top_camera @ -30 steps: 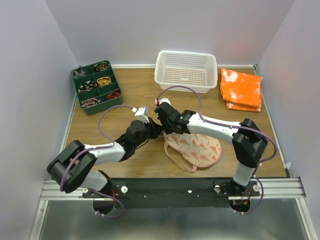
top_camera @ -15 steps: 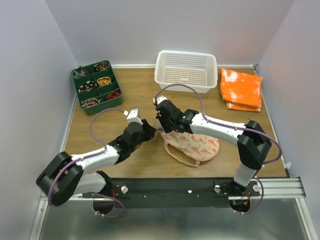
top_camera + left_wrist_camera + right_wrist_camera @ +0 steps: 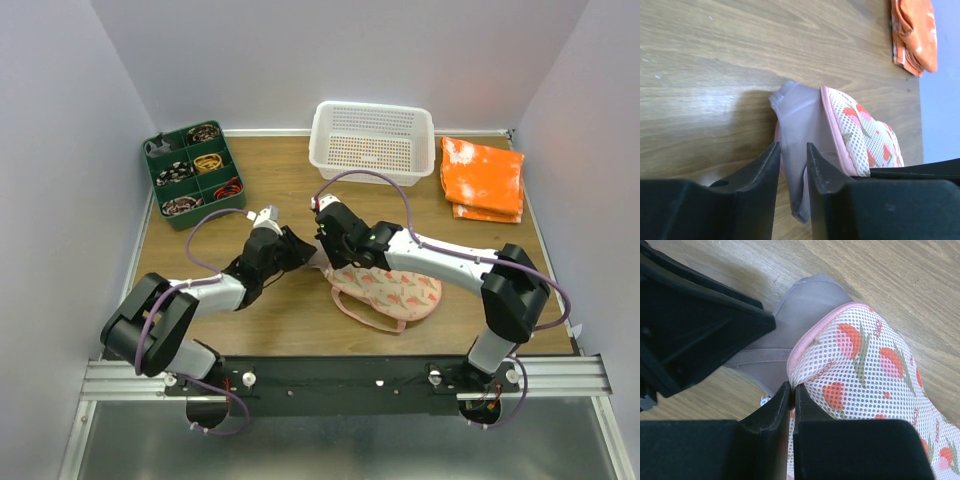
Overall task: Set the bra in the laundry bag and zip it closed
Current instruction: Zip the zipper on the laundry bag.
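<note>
The laundry bag (image 3: 395, 290), a pink pouch with fruit print, lies at mid-table. Its near-left rim is lifted. The taupe bra (image 3: 800, 112) sticks out from under that rim (image 3: 805, 342), partly inside the bag (image 3: 860, 135). My left gripper (image 3: 298, 250) stands just left of the bag. Its jaws are apart, with a fold of the bra hanging between the fingertips (image 3: 793, 146). My right gripper (image 3: 792, 386) is shut on the bag's mesh edge beside the pink zipper and holds it up; in the top view it (image 3: 328, 258) is at the bag's left end.
A white perforated basket (image 3: 372, 140) stands at the back centre. A folded orange-and-white cloth (image 3: 482, 178) lies at the back right. A green compartment tray (image 3: 193, 173) of small items sits at the back left. The two grippers are close together.
My left gripper has come open from shut and shifted slightly away from the near edge, its arm swinging. The right gripper has stayed pinched on the bag's rim.
</note>
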You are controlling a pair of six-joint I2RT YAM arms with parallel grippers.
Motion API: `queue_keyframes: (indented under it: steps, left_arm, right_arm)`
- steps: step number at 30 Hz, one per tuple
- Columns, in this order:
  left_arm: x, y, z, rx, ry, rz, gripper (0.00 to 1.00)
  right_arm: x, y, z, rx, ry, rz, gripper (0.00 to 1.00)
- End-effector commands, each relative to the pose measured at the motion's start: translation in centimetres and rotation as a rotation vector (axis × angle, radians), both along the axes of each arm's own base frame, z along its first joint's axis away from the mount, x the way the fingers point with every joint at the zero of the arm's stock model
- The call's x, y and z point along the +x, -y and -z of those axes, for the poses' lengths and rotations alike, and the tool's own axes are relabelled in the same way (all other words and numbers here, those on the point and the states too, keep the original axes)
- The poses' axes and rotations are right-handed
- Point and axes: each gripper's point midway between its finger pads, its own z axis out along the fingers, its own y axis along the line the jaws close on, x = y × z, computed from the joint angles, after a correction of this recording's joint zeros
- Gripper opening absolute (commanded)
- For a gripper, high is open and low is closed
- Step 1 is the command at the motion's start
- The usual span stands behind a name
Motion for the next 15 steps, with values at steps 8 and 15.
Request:
queue_keyframes:
  steps: [8, 15]
  left_arm:
    - [-1.2, 1.9, 1.3, -0.118, -0.077, 0.078, 0.55]
    - [-0.8, 0.4, 1.5, -0.045, -0.060, 0.024, 0.61]
  right_arm:
    - [-0.1, -0.5, -1.5, 0.047, 0.024, 0.001, 0.15]
    - [0.0, -0.7, -1.4, 0.051, 0.023, 0.003, 0.15]
